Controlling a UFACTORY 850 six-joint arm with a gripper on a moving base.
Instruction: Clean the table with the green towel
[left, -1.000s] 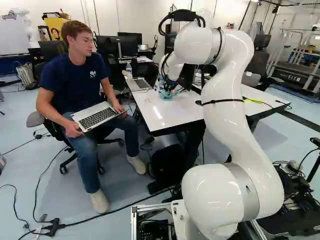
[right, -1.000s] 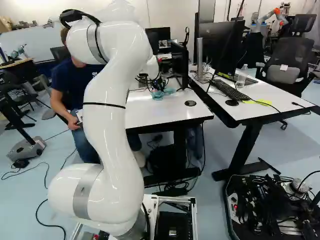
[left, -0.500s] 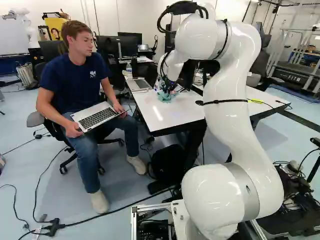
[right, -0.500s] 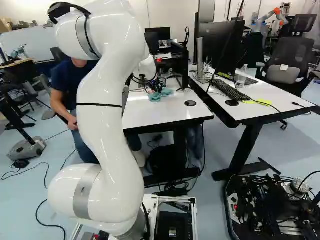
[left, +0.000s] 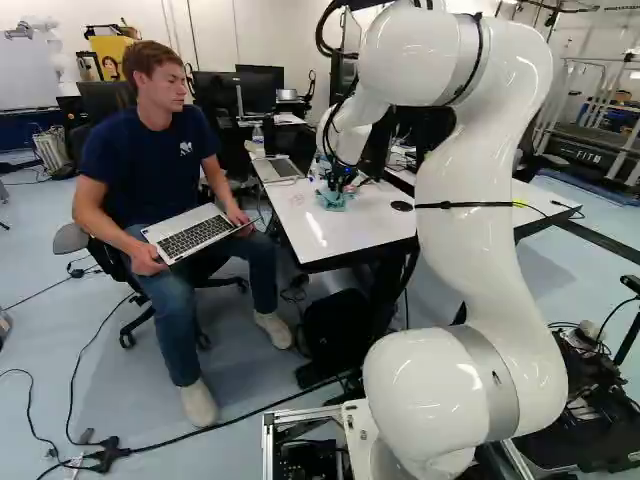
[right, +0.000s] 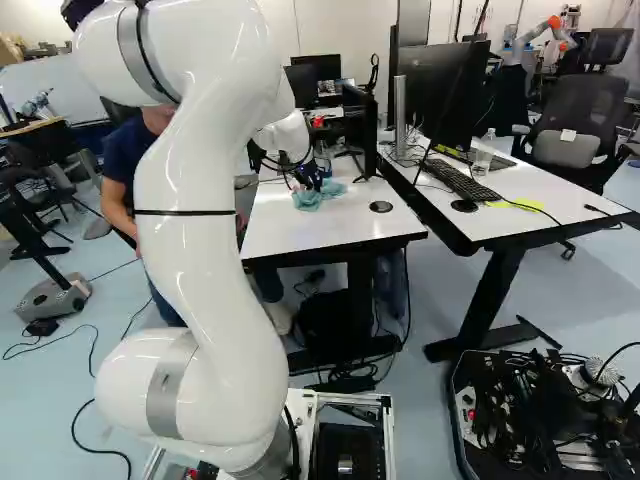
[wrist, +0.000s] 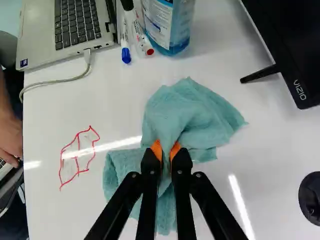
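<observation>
In the left base view my gripper (left: 341, 180) is low over the white table (left: 345, 232), at the green towel (left: 332, 200). The wrist view shows the gripper (wrist: 166, 151) shut on the towel (wrist: 187, 112), its orange pads pinching a bunched fold from both sides. The cloth lies crumpled on the tabletop, spreading ahead of the fingers, beside them and underneath. Red marker lines (wrist: 77, 156) form a closed, uneven outline on the table beside the towel, toward the laptop side. Whatever surface lies under the cloth is hidden.
Ahead of the towel stand a blue-liquid bottle (wrist: 170, 25) and markers (wrist: 125, 45), near an open laptop (wrist: 70, 30). A monitor (wrist: 295, 50) flanks the other side. A seated person (left: 165, 180) holding a laptop is close by the table. Another robot (right: 535, 35) stands far back.
My arm's upper bend has swung right in the left base view and left in the right base view. The gripper has shifted slightly over the table, still with the towel. The base has not moved.
</observation>
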